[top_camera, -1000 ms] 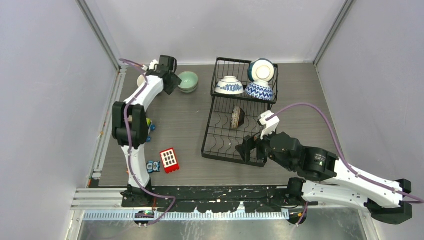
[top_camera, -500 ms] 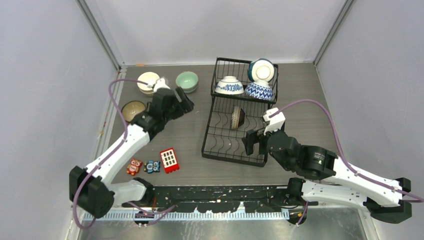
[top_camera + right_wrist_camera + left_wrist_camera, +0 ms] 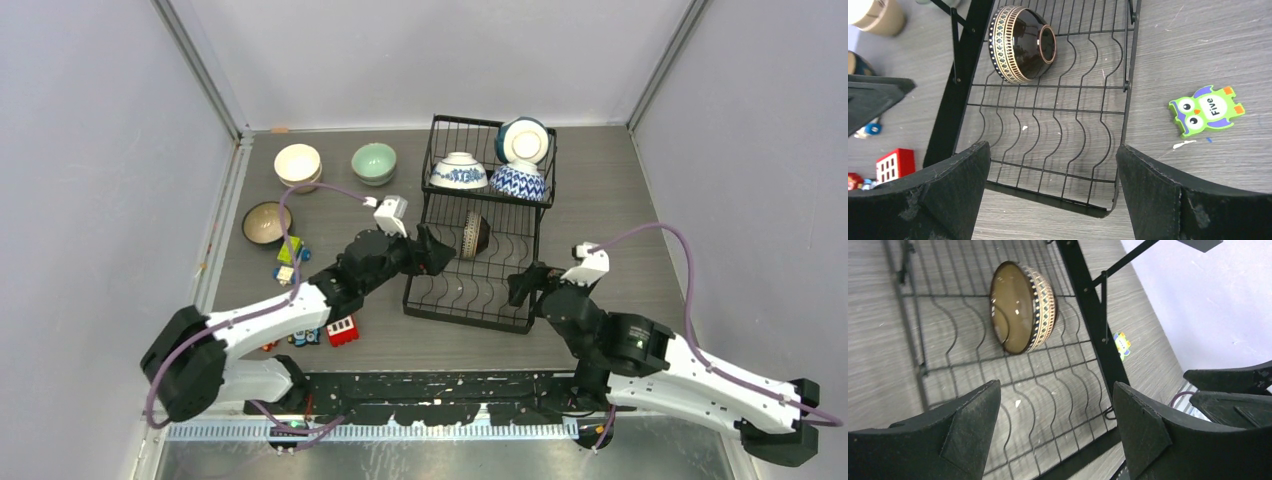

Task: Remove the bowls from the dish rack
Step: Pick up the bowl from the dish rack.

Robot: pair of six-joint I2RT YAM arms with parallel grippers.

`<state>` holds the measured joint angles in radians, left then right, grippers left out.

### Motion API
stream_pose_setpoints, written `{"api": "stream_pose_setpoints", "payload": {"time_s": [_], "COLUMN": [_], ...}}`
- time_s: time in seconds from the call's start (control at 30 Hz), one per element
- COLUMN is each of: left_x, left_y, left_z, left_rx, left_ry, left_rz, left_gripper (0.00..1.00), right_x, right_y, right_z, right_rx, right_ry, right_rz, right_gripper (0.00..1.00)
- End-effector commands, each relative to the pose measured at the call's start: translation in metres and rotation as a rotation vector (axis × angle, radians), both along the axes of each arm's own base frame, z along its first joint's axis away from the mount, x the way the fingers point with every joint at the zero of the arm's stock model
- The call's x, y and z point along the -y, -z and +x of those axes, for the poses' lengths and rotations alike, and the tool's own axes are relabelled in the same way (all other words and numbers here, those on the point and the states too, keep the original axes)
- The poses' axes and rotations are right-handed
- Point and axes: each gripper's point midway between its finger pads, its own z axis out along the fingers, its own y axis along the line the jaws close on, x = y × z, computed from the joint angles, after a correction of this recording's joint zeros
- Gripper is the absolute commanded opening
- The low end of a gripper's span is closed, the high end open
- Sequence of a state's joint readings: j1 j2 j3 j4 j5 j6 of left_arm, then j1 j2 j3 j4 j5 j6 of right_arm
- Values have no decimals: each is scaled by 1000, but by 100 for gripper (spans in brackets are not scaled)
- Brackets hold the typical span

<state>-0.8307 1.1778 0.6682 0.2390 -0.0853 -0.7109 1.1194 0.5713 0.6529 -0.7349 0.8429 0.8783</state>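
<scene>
Currently the dish rack (image 3: 412, 285) holds four bowls (image 3: 459, 171), three up top.

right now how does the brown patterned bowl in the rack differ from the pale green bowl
The brown patterned bowl stands on edge in the black wire rack; the pale green bowl sits upright on the table. The brown one is banded, the green one plain. Both are round.
</scene>
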Motion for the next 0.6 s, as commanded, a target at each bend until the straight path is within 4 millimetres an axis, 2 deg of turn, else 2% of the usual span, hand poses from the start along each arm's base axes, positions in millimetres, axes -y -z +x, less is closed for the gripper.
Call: {"api": "stream_pose_setpoints", "payload": {"time_s": [0.0, 0.2, 0.4, 0.57], "left_x": [38, 68, 77, 79], "left_y": [-51, -34, -7, 5], "left_z": [16, 34, 54, 66], "left_rx": [223, 240, 203, 187], "left_ry": [85, 144, 121, 128], "left_rz": [-212, -157, -114, -159], "left_gripper": [83, 81, 79, 76], "right_x": [7, 6, -5, -17], "right_y": [-6, 0, -4, -7], "right_z": [5, 1, -3, -6], "right_rx": [56, 48, 47, 41], "right_ry": [93, 62, -11, -67], "right_rz": [173, 178, 195, 211], "right_gripper": [99, 99, 99, 99]}}
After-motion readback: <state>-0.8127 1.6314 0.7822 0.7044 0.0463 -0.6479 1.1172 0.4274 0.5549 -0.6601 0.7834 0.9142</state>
